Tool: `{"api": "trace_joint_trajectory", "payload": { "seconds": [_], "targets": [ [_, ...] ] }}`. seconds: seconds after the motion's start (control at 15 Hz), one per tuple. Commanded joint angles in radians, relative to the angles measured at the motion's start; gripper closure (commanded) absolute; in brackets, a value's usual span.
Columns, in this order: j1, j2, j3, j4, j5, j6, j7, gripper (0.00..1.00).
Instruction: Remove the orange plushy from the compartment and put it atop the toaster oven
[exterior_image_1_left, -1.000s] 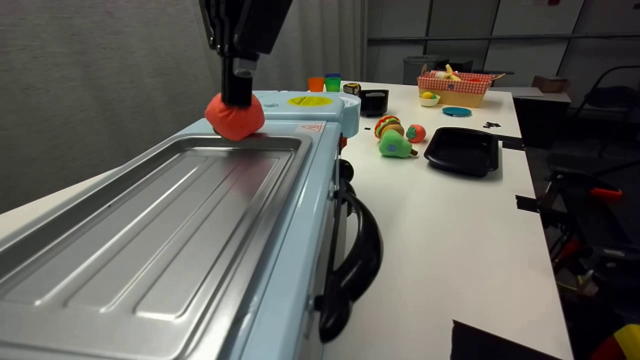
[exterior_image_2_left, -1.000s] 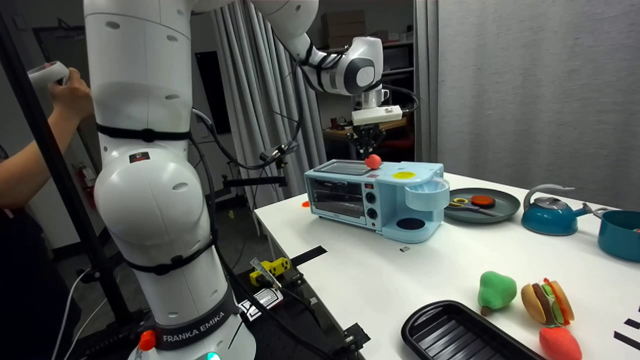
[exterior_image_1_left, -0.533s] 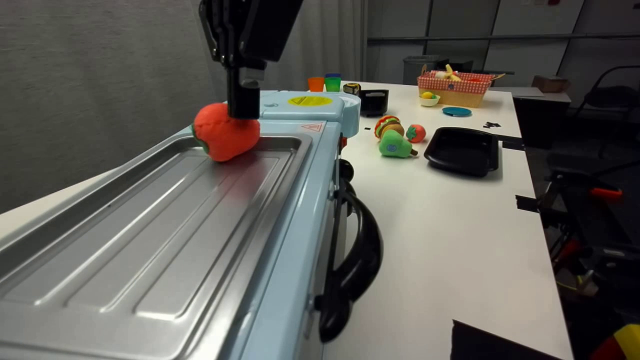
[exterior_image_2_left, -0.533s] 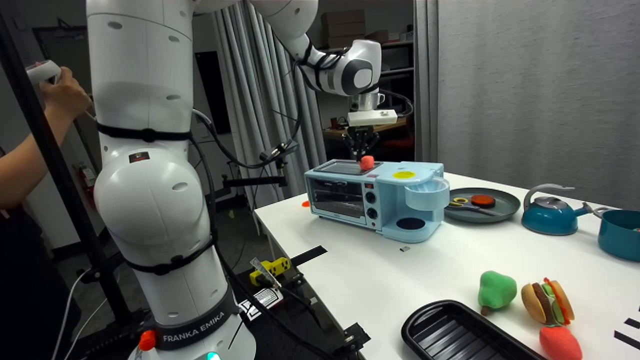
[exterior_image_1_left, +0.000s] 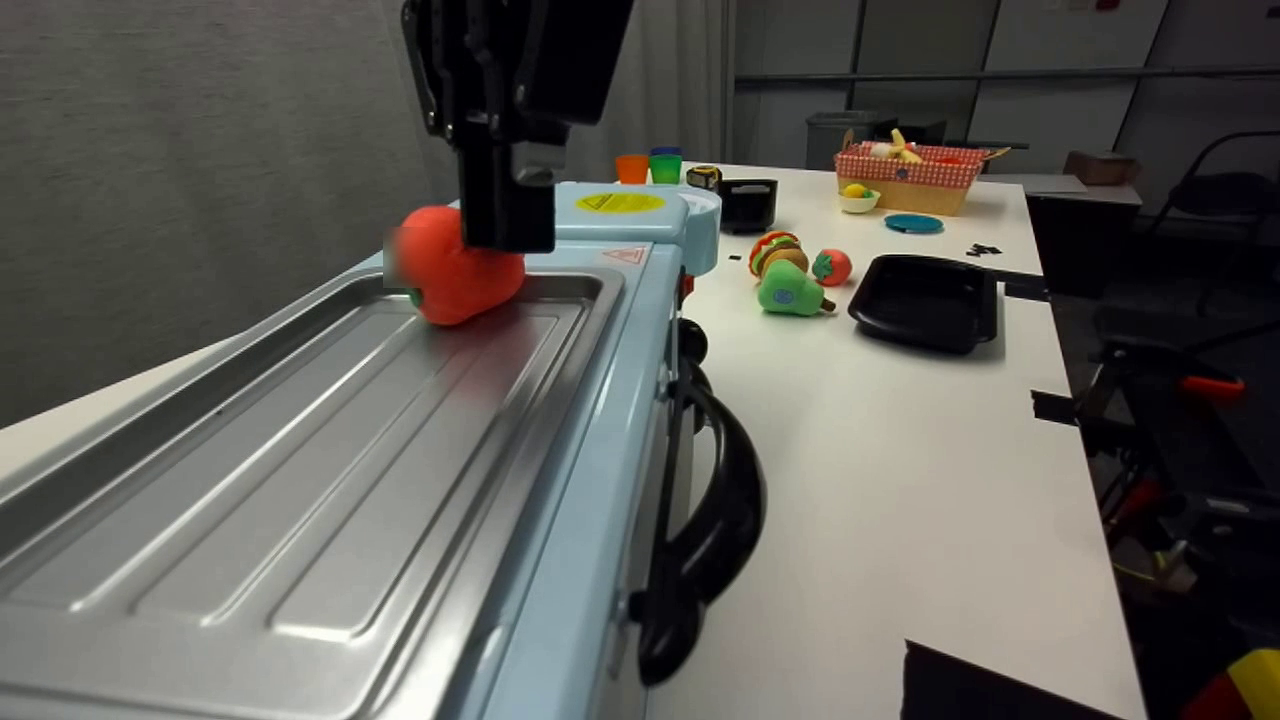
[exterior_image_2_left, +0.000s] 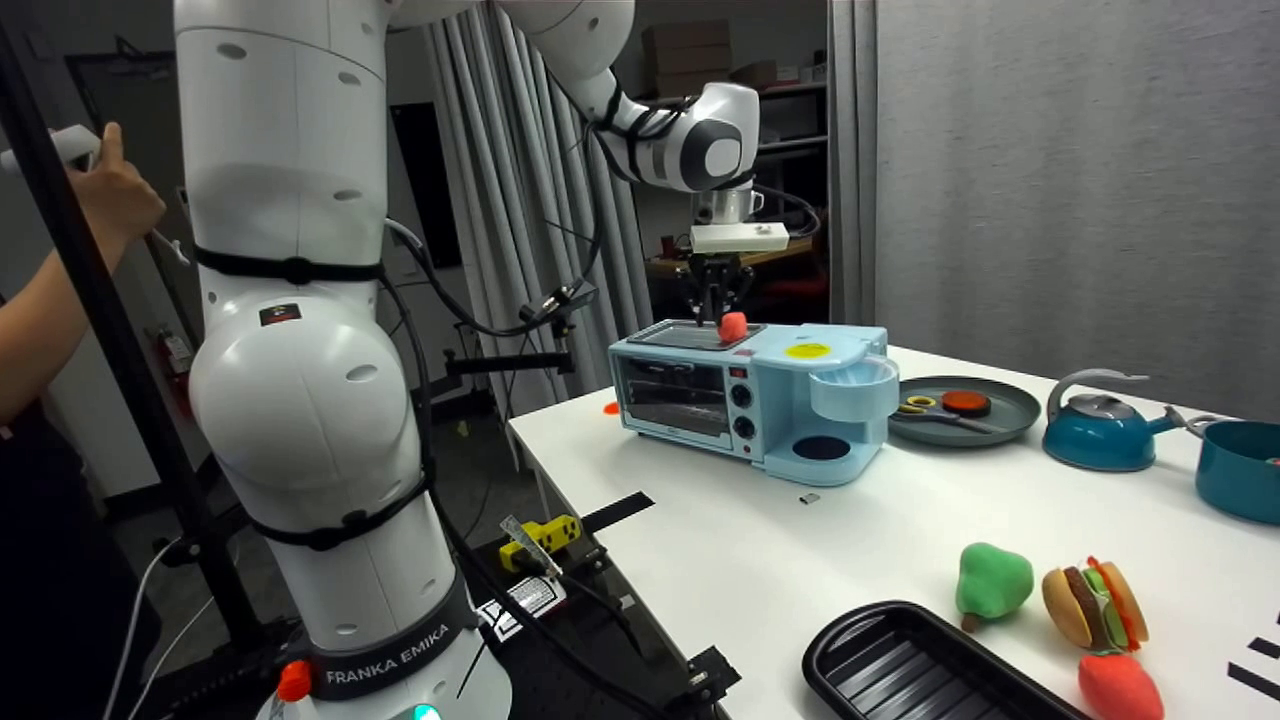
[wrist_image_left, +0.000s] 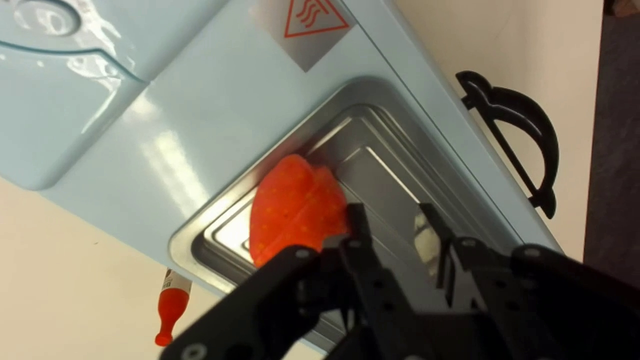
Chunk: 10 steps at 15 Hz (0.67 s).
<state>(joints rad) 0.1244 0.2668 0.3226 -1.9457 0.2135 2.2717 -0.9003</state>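
The orange plushy (exterior_image_1_left: 470, 295) sits in the far end of the ribbed metal tray on top of the pale-blue toaster oven (exterior_image_1_left: 590, 480); a bit of its green patch shows. Both also show in an exterior view, the plushy (exterior_image_2_left: 733, 327) on the toaster oven (exterior_image_2_left: 800, 385). In the wrist view the plushy (wrist_image_left: 295, 205) lies beside the left finger, outside the jaws. My gripper (wrist_image_left: 395, 210) is open, its two fingers apart with only the metal top (wrist_image_left: 380, 185) seen between them. In an exterior view the gripper (exterior_image_1_left: 507, 235) hangs low in front of the plushy and hides part of it.
The oven's curved black handle (exterior_image_1_left: 715, 530) sticks out in front. On the table stand a green pear (exterior_image_2_left: 992, 580), a toy burger (exterior_image_2_left: 1095, 605), a black dish (exterior_image_2_left: 900, 640), a grey pan (exterior_image_2_left: 1015, 410) and a teal kettle (exterior_image_2_left: 1100, 430). A red-capped bottle (wrist_image_left: 172, 305) lies behind the oven.
The plushy has come down from above the tray's far end into the tray. The gripper has lowered, and its fingers now stand apart with the plushy outside them.
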Motion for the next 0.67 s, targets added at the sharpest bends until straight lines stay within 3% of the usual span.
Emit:
{"api": "trace_joint_trajectory", "payload": {
  "seconds": [0.0, 0.33, 0.6],
  "targets": [
    [0.010, -0.019, -0.005, 0.008, -0.002, -0.057, -0.024, 0.36],
    [0.011, -0.060, -0.015, 0.001, -0.008, -0.159, -0.007, 0.01],
    [0.015, -0.107, -0.039, -0.013, -0.042, -0.231, 0.022, 0.00]
  ]
}}
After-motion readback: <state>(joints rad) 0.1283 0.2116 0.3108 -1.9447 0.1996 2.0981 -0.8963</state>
